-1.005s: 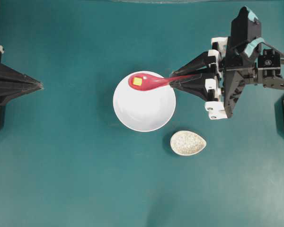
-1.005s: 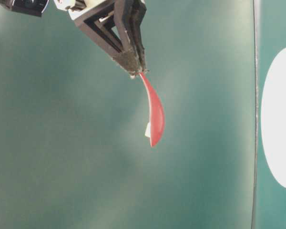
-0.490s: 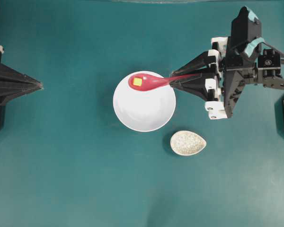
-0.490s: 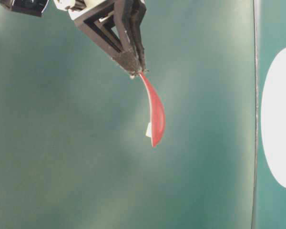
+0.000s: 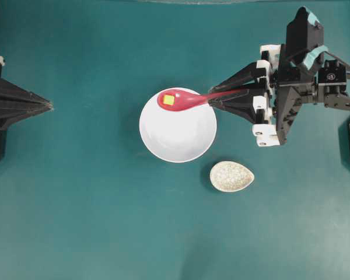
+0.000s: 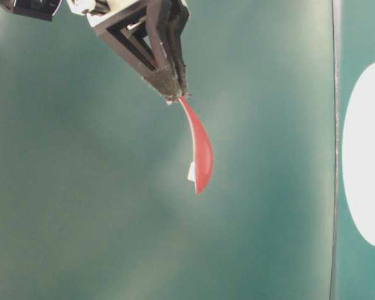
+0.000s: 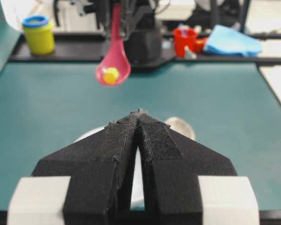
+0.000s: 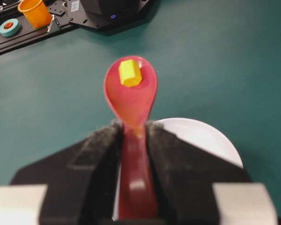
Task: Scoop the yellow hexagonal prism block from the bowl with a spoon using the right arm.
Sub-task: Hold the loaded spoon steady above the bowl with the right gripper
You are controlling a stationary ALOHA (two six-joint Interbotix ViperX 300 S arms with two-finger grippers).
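Observation:
My right gripper (image 5: 212, 100) (image 8: 132, 125) is shut on the handle of the red-pink spoon (image 5: 184, 100) (image 8: 131, 91) (image 7: 113, 65) (image 6: 200, 153). The spoon is held in the air over the far rim of the white bowl (image 5: 178, 133) (image 8: 201, 136). The yellow hexagonal prism block (image 5: 169, 100) (image 8: 129, 73) (image 7: 111, 75) lies in the spoon's scoop. At the left edge of the table my left gripper (image 5: 49, 105) (image 7: 139, 114) is shut with nothing in it, well away from the bowl.
A speckled beige spoon rest (image 5: 231, 176) lies on the teal table to the lower right of the bowl. Beyond the table's right edge stand a yellow jar (image 7: 39, 34), a red cup (image 7: 185, 41) and a blue cloth (image 7: 232, 41). An orange cup (image 8: 34, 11) stands off the table.
The spoon with the block has shifted very slightly up and toward the far side. The left arm has not moved.

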